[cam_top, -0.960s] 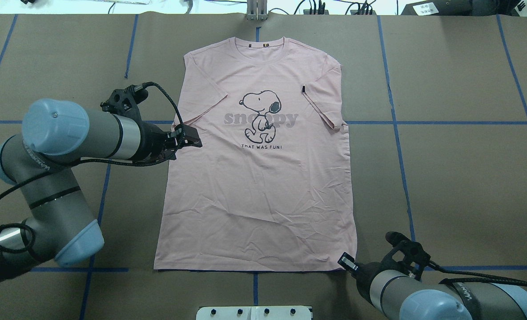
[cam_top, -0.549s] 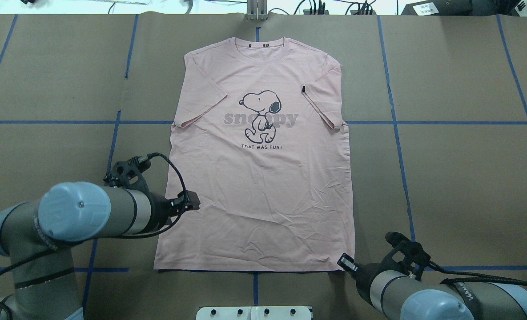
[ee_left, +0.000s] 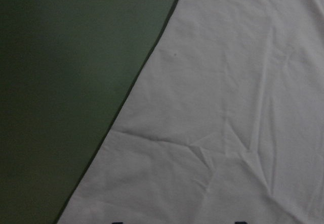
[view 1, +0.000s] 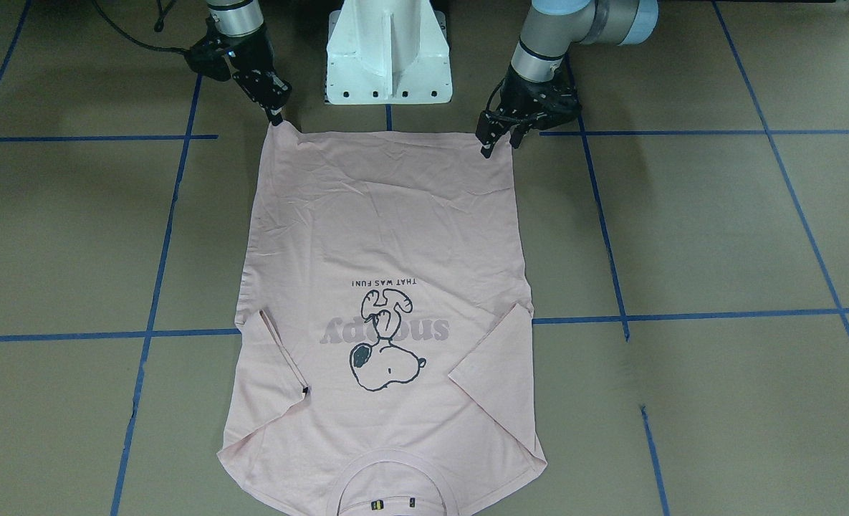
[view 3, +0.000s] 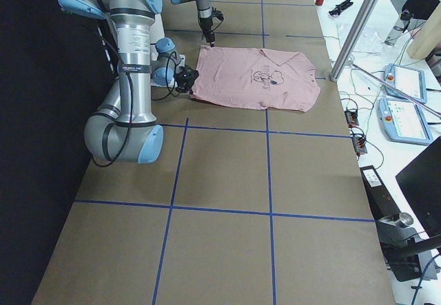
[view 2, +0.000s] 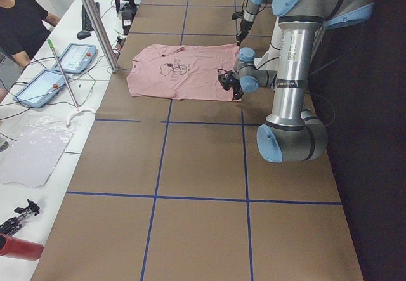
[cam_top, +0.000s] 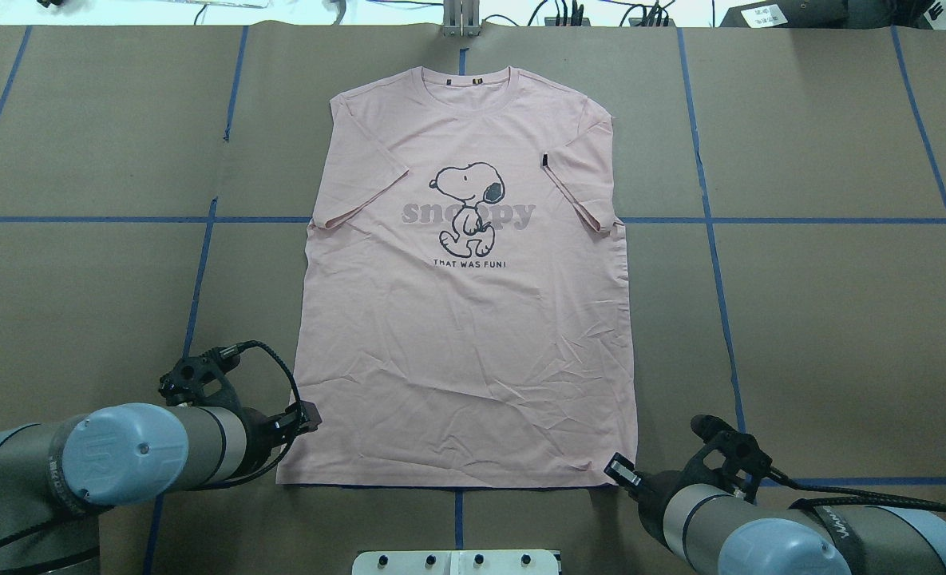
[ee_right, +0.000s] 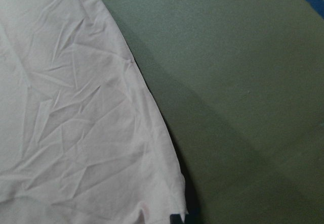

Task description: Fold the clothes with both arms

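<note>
- Nearest, at the middle of the robot's edge of the table (cam_top: 800, 319), stands the white pedestal base (view 1: 388, 54).
- Just beyond it the T-shirt (cam_top: 473, 319) begins. Its hem runs along that edge and it lies flat, front up, down the middle of the tabletop.
- The right gripper (view 1: 275, 116) is at the hem corner on the robot's right. Its fingers are drawn together on the cloth, which rises to a small peak at their tips.
- The left gripper (view 1: 497, 142) hangs over the opposite hem corner. Its fingers are spread apart and hold nothing, and one tip is right at the cloth's edge.
- Further out, the lower body of the shirt is lightly creased.
- Past that comes the dog print (cam_top: 469, 208), with grey lettering across it and a dark line of text below.
- Both short sleeves are folded inward over the chest, and the small black sleeve tag (cam_top: 545, 160) shows on the robot's right one.
- Farthest, the ribbed collar (cam_top: 466, 80) lies close to the operators' edge of the table.
</note>
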`<move>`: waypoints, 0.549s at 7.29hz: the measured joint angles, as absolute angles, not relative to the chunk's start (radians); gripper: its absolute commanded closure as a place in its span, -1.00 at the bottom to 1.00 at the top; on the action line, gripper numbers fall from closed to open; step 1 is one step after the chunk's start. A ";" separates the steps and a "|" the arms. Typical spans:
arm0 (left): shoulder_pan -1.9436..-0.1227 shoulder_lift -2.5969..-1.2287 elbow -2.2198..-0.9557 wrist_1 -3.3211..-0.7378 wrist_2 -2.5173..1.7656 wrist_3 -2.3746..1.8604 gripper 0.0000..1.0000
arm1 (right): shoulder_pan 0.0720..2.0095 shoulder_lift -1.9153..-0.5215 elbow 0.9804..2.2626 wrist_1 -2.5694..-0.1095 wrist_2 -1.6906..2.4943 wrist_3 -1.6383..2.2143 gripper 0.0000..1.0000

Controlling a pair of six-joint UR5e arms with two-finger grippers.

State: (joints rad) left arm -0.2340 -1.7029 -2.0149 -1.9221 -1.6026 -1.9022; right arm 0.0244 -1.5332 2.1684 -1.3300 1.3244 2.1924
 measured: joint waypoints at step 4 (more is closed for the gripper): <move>-0.189 -1.689 -2.017 -1.921 -1.601 -1.947 -0.17 | 0.025 -1.531 2.168 -1.330 1.324 2.194 1.00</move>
